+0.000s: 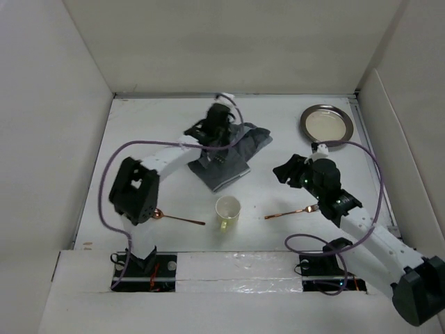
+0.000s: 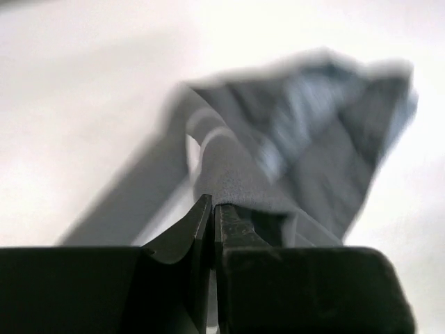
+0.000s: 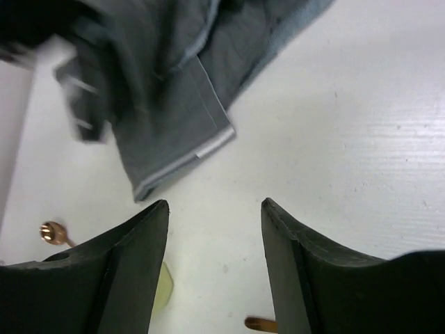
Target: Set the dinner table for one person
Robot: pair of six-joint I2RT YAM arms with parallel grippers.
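On the white dinner table (image 1: 149,129) lies a crumpled dark grey cloth mat (image 1: 226,158) with pale stripes. My left gripper (image 1: 217,120) is at the mat's far edge, and in the left wrist view the left gripper (image 2: 212,203) is shut on a raised fold of the cloth mat (image 2: 313,139). My right gripper (image 1: 284,171) hovers right of the mat. In its wrist view the right gripper (image 3: 215,205) stands open over bare table, just short of the mat's corner (image 3: 174,111), with nothing between the fingers.
A metal plate (image 1: 327,124) sits at the back right. A pale cup (image 1: 227,211) stands near the front middle, with a copper spoon (image 1: 177,218) to its left and a copper fork (image 1: 292,211) to its right. White walls enclose the table.
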